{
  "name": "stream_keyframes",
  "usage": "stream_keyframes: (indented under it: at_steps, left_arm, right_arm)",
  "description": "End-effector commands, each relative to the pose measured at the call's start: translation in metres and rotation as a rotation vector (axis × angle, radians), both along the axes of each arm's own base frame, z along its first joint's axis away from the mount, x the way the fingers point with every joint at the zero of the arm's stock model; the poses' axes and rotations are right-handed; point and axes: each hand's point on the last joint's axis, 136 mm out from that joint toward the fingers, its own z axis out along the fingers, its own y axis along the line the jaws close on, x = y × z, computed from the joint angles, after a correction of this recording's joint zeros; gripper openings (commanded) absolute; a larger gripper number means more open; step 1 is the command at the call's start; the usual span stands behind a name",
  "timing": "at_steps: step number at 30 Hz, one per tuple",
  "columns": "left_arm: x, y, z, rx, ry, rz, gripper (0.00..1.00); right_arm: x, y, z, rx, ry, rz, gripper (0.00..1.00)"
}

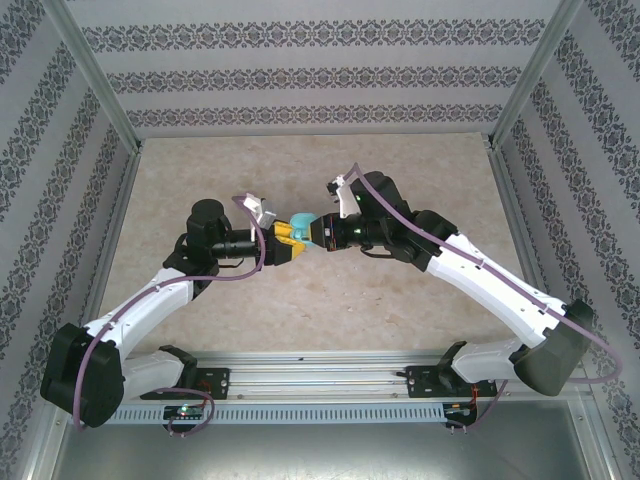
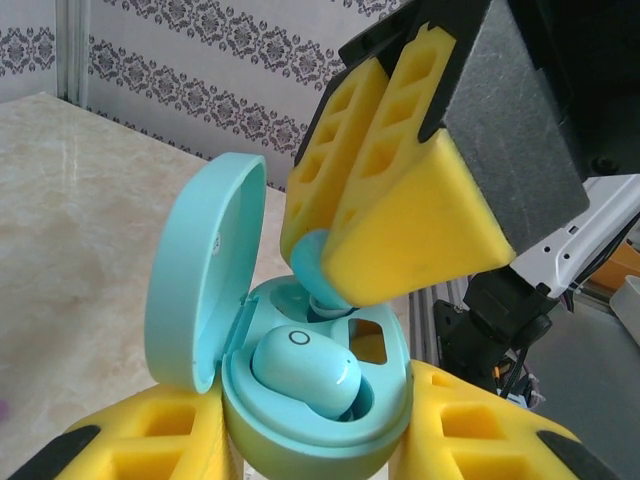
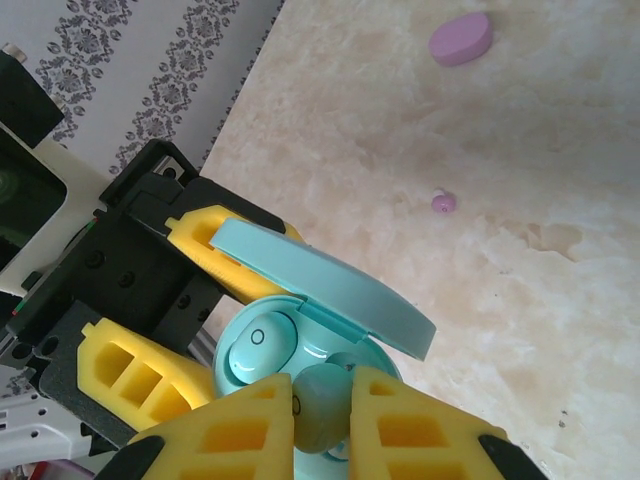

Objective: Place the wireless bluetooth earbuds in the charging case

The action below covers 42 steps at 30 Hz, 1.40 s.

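Top external view: grips a light blue case (image 1: 302,221) above the surface (image 3: 520,300) with the left gripper (image 1: 285,243), clamped on its body, lid (image 2: 200,280) tipped open. Pinches a light blue earbud (image 2: 315,265) in the right gripper (image 1: 312,238), part open around it, at the mouth of the case's empty socket. Holds the other blue earbud (image 2: 305,370) seated in the case. Shows a pink earbud (image 3: 443,203) and a pink case (image 3: 460,38) lying apart on the surface.
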Motion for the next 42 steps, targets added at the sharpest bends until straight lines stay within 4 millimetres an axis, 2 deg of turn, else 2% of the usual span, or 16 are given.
stream_keyframes:
  at_steps: [1,6,11,20,24,35,42]
  left_arm:
    - [-0.003,-0.003,0.025,-0.044,-0.083,-0.031,0.19]
    - [-0.002,-0.003,0.024,-0.043,-0.083,-0.03,0.19]
    - [-0.002,-0.004,0.024,-0.042,-0.083,-0.032,0.2]
    - [-0.002,-0.004,0.025,-0.046,-0.085,-0.035,0.2]
    - [-0.002,-0.004,0.024,-0.046,-0.085,-0.032,0.2]
    - [-0.003,-0.004,0.024,-0.046,-0.089,-0.034,0.2]
    - [-0.004,-0.004,0.027,-0.048,-0.092,-0.037,0.2]
  right_arm:
    - [0.0,-0.001,-0.012,-0.045,0.025,0.016,0.16]
    - [-0.002,-0.001,-0.017,-0.054,0.037,0.024,0.19]
    - [0.0,-0.006,-0.018,-0.077,0.023,0.004,0.3]
    - [0.0,-0.005,-0.005,-0.065,0.007,0.011,0.44]
    - [-0.001,-0.007,0.007,-0.051,-0.008,0.002,0.5]
    - [0.003,-0.029,0.039,-0.04,-0.074,-0.095,0.53]
    - [0.028,-0.049,0.041,-0.021,-0.042,-0.207,0.53]
